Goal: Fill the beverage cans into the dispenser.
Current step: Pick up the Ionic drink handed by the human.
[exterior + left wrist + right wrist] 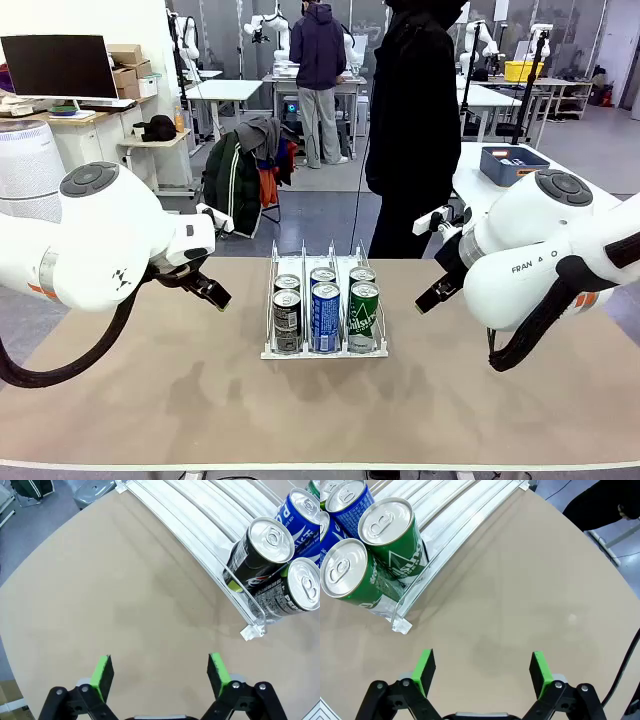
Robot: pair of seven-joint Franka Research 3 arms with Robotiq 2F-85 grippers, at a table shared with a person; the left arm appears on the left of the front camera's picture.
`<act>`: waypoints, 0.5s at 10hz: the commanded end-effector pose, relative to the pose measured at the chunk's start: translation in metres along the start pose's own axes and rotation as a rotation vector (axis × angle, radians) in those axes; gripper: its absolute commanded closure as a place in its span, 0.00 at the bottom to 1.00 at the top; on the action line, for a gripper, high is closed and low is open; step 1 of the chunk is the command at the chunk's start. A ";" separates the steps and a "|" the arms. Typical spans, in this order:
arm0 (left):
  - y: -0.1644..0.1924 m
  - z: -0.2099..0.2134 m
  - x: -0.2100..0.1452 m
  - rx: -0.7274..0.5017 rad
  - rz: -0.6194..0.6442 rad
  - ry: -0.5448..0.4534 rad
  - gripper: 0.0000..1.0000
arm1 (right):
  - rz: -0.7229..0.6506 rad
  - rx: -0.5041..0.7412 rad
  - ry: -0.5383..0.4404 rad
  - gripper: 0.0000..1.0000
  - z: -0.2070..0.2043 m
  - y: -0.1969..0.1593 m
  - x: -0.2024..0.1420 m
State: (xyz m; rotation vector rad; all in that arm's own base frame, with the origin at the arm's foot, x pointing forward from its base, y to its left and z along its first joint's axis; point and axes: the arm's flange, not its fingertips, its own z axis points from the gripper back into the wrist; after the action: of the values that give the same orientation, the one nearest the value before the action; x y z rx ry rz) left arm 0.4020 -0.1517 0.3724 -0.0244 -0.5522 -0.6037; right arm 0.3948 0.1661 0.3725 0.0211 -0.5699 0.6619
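Note:
The white dispenser (271, 345) stands mid-table with several beverage cans in its three lanes: black ones (287, 320) on the left, blue (325, 316) in the middle, green (363, 314) on the right. My left gripper (214, 294) hovers left of the rack; in its wrist view the left gripper (160, 672) is open and empty over bare table, with the black cans (260, 555) and a blue can (300, 515) at the upper right. My right gripper (432, 295) hangs to the right of the rack. It (482, 672) is open and empty, with green cans (390, 540) at the upper left.
A person in black (415, 130) stands at the far side of the table (150, 400). The back halves of the dispenser's lanes (200, 525) hold no cans. A blue tub (513, 163) sits on another table behind, to the right.

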 end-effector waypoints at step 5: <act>0.000 0.000 0.000 0.000 0.000 0.000 0.00 | 0.000 0.000 0.000 0.00 0.000 0.000 0.000</act>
State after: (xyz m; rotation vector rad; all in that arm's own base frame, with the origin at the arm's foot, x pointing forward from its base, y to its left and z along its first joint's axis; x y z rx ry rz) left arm 0.4019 -0.1520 0.3724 -0.0244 -0.5522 -0.6045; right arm 0.3948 0.1662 0.3725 0.0207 -0.5699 0.6624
